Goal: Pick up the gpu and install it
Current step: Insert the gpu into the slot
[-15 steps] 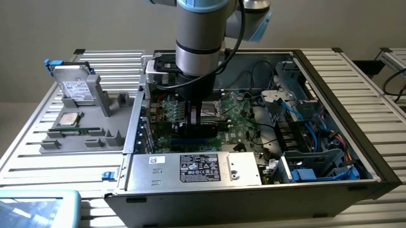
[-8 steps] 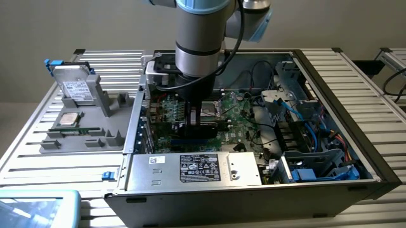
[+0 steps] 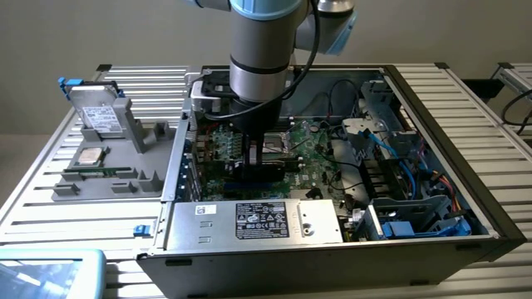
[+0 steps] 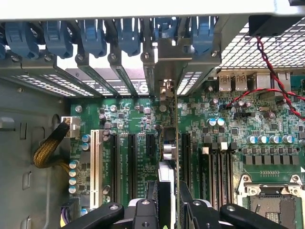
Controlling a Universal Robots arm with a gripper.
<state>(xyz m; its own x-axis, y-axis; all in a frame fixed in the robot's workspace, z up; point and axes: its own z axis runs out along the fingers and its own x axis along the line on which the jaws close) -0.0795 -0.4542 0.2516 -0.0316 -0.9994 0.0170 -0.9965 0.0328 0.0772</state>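
On the exterior view's left, a grey holder (image 3: pixel 124 187) is lying on the slatted surface (image 3: pixel 33 205). A hard drive (image 3: pixel 96 113) is standing upright in it, while a processor chip (image 3: pixel 90 156) and a memory stick (image 3: pixel 99 172) are sitting nearer the camera. Just beside the holder we are looking into an open computer case (image 3: pixel 490 230), where the arm (image 3: pixel 259 68) is reaching straight down over the green main board (image 3: pixel 312 152). The hand (image 3: pixel 259 163) is hanging low above that board, closed on the graphics card (image 3: pixel 287 168). In the wrist view the hand (image 4: pixel 171 212) is gripping the graphics card (image 4: pixel 167 150) edge-on, with the fingers (image 4: pixel 143 214) pressing on both of its faces. The card is standing upright among the black slots (image 4: pixel 132 162), and its metal bracket (image 4: pixel 164 88) is meeting the case's rear openings under the blue clips (image 4: pixel 90 36). We cannot tell whether the card is sitting fully in a slot. Near the camera, a power supply (image 3: pixel 258 221) is lying along the case wall, and blue cables (image 3: pixel 415 218) are running through the drive bay on the exterior view's right.
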